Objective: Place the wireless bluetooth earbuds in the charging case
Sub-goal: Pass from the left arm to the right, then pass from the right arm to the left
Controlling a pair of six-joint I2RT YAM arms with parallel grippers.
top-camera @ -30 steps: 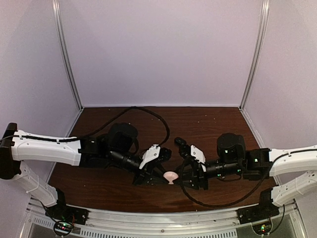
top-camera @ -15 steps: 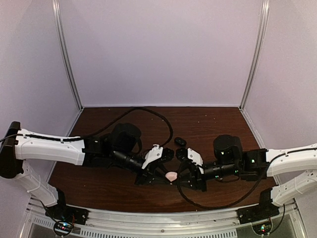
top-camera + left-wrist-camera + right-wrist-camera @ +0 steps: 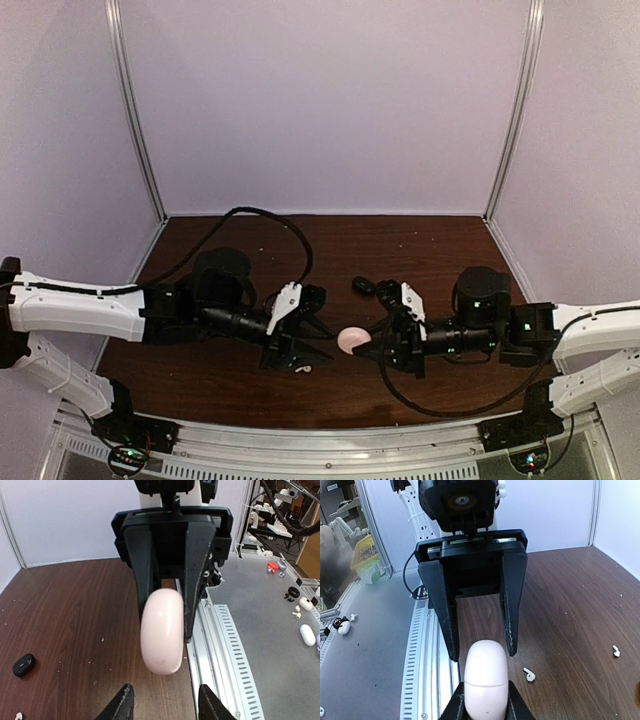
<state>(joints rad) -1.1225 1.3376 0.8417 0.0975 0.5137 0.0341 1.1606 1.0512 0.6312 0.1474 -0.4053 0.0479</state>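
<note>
case: pale pink, smooth oval, lid closed, off the desk, pinched in right hand | white earbuds: two, tiny, stemmed, lying loose on desk; one near case, other well apart

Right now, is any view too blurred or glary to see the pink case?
Top external: dim and soft, pink case a small pale blob. Left wrist: sharp, evenly lit, no harsh glare. Right wrist: slightly soft near the lens; white earbud clear.
</note>
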